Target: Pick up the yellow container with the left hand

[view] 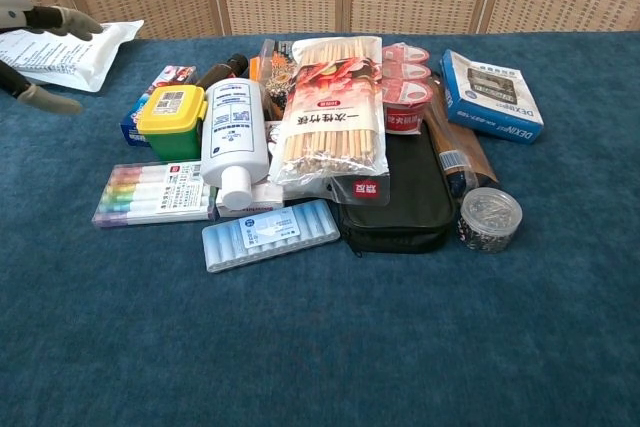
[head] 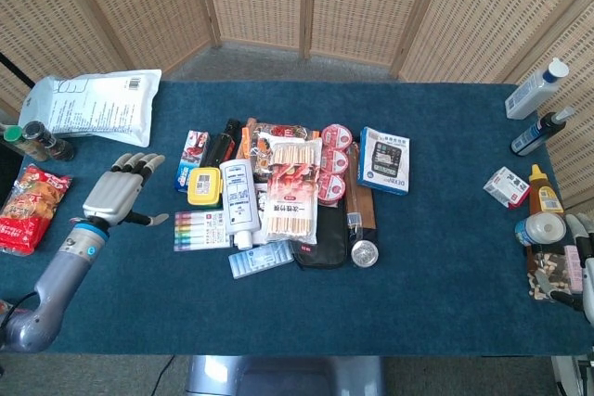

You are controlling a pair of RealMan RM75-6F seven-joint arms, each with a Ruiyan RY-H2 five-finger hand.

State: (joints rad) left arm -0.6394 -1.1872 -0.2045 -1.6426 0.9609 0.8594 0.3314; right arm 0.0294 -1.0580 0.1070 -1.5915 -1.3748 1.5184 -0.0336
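Observation:
The yellow container [head: 203, 187] is a small yellow-lidded tub with a barcode label, at the left edge of the pile; in the chest view the yellow container [view: 172, 120] stands between a blue box and a white bottle. My left hand [head: 116, 198] hovers over the cloth to its left, fingers spread and holding nothing, a short gap away. Only the fingertips [view: 60, 19] of that hand show at the chest view's left edge. My right hand [head: 583, 261] is at the far right edge, mostly cut off.
Beside the tub lie a white bottle [head: 238, 199], a marker pack [head: 201, 229], a blue box [head: 190, 159] and a chopstick pack [head: 290, 189]. A white pouch [head: 96, 105] and snack bag [head: 30, 207] lie left. Bottles [head: 538, 132] stand at the right edge.

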